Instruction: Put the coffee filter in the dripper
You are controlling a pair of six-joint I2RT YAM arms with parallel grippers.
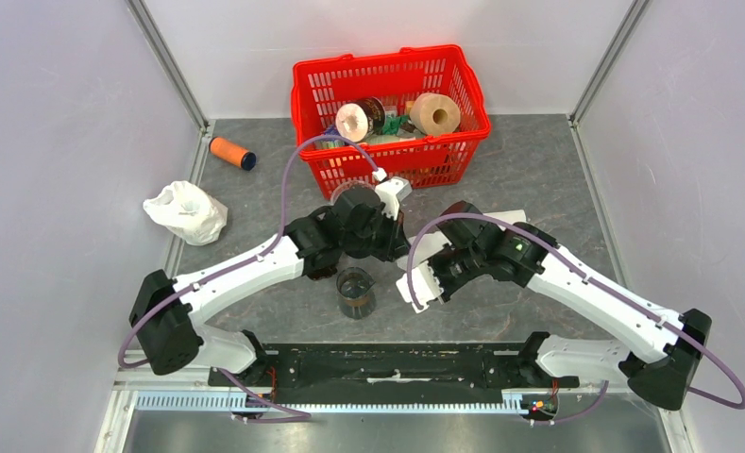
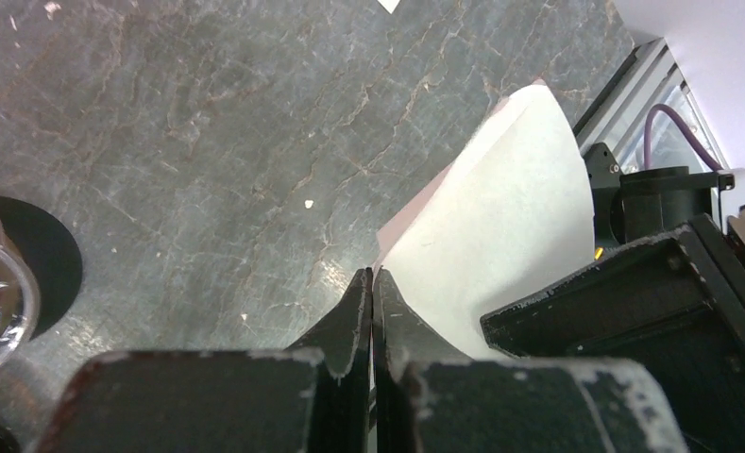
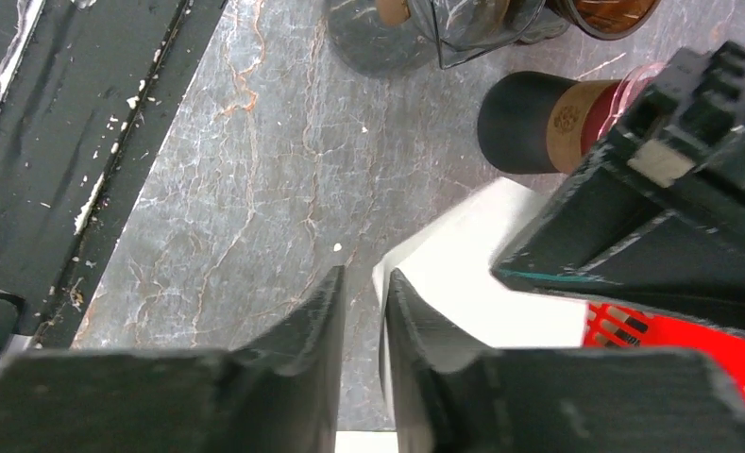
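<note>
Found the coffee filter (image 2: 500, 217) lifted off the worktop (image 2: 208, 142), right of centre in the left wrist view: a white paper fan spread toward the upper right of the frame. Saw the left pincer (image 2: 371, 281) pressed fully together at lower centre, without any gap, the filter's pointed corner meeting its tips. Judged the paper nipped there. Saw the right pincer (image 3: 364, 276) narrowed but not closed, with a slit of worktop visible between the fingers and a white sliver of the filter's edge against the inner face of one finger. Could not tell whether gripped from both sides. Placed the dripper (image 1: 355, 294), taken to be the glass vessel on a dark base, at the left edge of the left wrist view, near the filter but apart from it. Noted a red basket (image 1: 463, 156) at upper centre, well apart.

Judged the filter very light, thin and limp, quick to crease, fold shut or tear under a hard pull, and stiffer only along its seam. Reckoned the best hold to be at the seamed edge or a rim corner, lightly, leaving the cone free to open. Allowed for flutter in transit and slip against smooth pads. Judged the glass dripper fragile and easy to tip with a nudge.
</note>
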